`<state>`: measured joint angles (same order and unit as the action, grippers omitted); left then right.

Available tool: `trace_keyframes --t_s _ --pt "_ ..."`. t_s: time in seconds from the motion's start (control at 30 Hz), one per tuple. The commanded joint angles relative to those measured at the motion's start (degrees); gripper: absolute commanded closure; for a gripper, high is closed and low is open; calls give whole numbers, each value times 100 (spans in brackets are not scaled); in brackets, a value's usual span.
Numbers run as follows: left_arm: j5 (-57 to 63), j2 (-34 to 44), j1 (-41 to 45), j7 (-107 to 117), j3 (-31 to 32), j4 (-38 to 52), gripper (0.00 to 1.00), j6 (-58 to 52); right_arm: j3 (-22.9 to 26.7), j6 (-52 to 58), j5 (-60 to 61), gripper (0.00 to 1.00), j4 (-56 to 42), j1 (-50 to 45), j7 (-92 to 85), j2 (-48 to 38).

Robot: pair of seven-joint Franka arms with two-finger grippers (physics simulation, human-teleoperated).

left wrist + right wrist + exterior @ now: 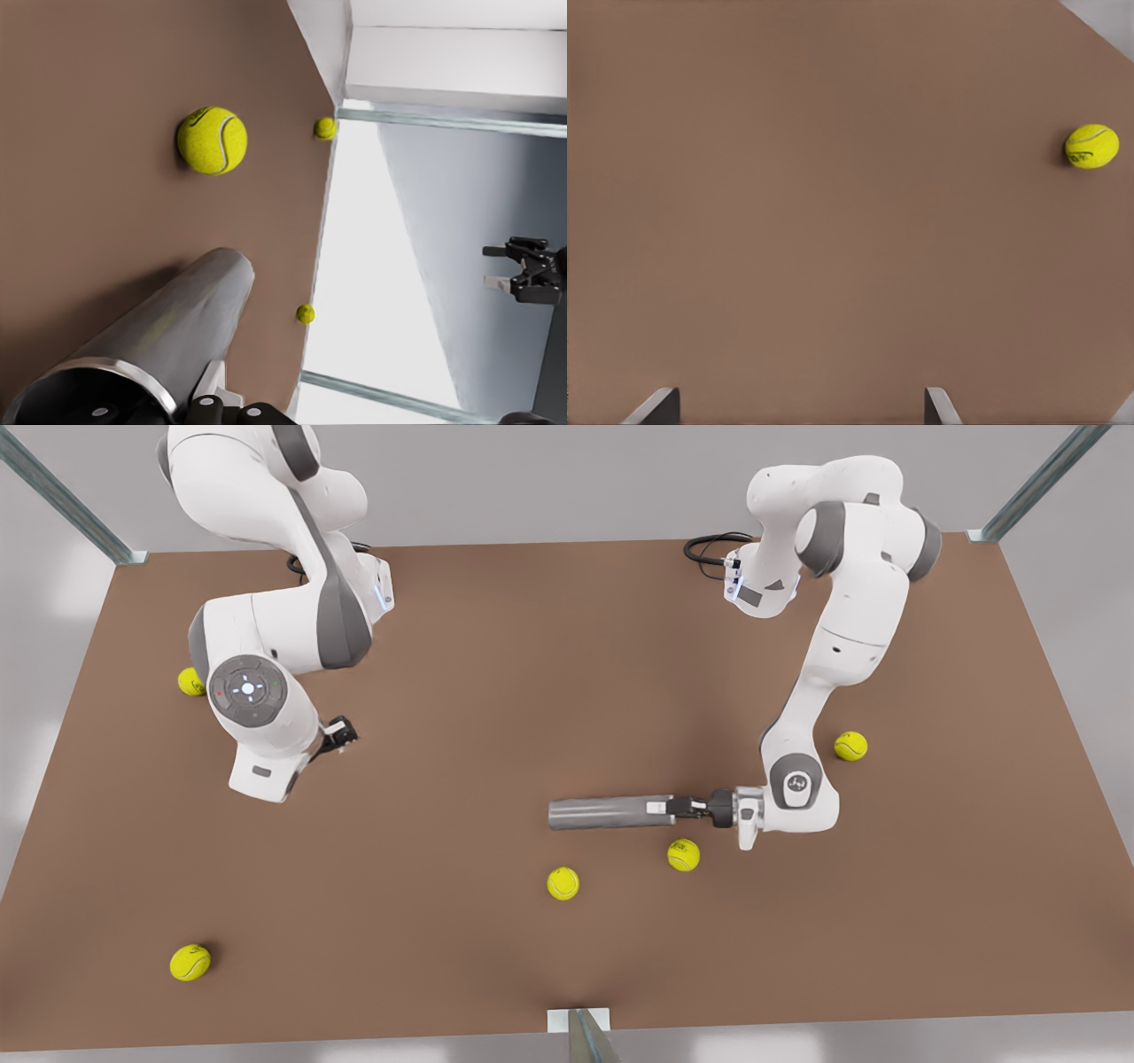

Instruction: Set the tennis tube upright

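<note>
Brown table (496, 691): left gripper (660, 808) clamps lying tennis tube (607, 812); right gripper (341, 735) spread.

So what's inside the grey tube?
Cannot tell. The tennis tube lies flat on the table; the left gripper holds its rimmed end, and that opening looks dark.

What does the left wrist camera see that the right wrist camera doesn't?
Left wrist view: the tennis tube lying on its side, the left pincer shut on its rim end, three tennis balls, and the right pincer far off. Right wrist view: the right pincer's open fingertips up close, with one ball. Both: the brown table and yellow balls.
</note>
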<state>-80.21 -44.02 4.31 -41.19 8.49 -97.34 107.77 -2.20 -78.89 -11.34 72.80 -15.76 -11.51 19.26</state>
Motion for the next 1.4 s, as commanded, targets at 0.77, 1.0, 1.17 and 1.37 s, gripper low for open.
trace_keyframes --t_s 0.77,1.0,1.17,1.37 --pt "2669 1633 0 1597 -901 -294 79 7 -35 -136 326 0 471 575 -97 -450" --pt "2844 1739 0 1667 -954 -276 79 7 -35 -118 414 0 471 539 -79 -450" --pt "3328 1932 -26 1948 -998 -206 79 7 -44 -74 422 0 480 504 -62 -441" --pt "4294 2126 -53 2255 -1103 -31 79 7 -35 -65 431 0 542 513 -62 -380"
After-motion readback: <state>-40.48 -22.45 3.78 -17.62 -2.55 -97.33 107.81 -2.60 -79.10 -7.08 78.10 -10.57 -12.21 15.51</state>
